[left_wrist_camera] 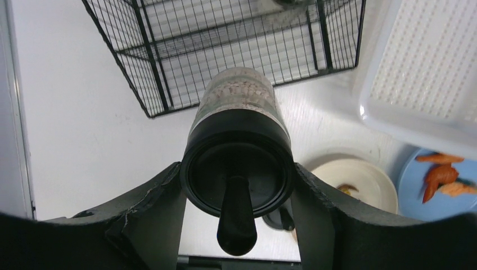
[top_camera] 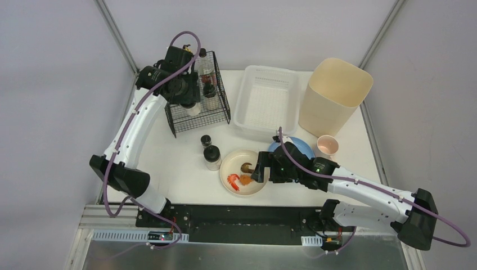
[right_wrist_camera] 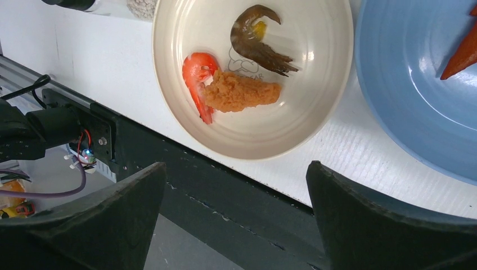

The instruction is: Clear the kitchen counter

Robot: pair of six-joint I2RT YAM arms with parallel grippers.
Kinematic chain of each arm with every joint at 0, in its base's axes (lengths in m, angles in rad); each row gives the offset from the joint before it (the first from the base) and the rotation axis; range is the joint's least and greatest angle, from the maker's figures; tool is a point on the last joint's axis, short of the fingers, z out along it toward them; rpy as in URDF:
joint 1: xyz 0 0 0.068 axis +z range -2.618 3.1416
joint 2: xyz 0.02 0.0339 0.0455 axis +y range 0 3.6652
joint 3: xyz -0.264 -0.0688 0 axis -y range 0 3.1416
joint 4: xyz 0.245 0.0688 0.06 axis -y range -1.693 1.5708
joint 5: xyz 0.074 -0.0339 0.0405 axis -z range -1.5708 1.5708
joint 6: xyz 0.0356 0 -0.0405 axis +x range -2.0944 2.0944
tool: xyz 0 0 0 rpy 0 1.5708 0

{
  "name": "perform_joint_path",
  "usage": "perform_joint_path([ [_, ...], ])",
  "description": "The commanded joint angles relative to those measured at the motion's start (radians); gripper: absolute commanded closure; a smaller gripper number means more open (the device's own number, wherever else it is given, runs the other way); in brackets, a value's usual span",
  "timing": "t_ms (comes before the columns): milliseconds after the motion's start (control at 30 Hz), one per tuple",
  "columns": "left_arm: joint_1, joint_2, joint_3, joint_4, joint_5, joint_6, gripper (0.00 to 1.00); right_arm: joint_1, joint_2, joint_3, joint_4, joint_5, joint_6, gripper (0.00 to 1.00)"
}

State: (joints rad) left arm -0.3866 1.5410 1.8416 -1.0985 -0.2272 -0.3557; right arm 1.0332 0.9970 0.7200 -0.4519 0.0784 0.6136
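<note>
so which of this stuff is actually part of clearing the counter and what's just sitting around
In the job: kitchen counter; spice jar gripped in the left jaws, near the wire rack; tall jar, small jar, cream bowl, blue plate, pink cup.
Probably just standing by for now: white basket, beige bin.
</note>
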Motion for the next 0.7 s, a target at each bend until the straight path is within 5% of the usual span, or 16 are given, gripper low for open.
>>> perform_joint_path([
  [0, 0.053, 0.058, 0.162, 0.008, -0.018, 0.019, 1.0, 0.006, -0.037, 0.013, 0.015, 0.007, -0.003, 0.01],
  [300, 0.123, 0.226, 0.352, 0.023, -0.071, 0.012, 1.0, 0.007, -0.044, 0.005, 0.023, 0.001, -0.003, 0.01],
  [667, 0.188, 0.3, 0.332, 0.17, -0.081, -0.015, 1.0, 0.006, -0.062, -0.011, 0.027, 0.002, -0.002, 0.01],
])
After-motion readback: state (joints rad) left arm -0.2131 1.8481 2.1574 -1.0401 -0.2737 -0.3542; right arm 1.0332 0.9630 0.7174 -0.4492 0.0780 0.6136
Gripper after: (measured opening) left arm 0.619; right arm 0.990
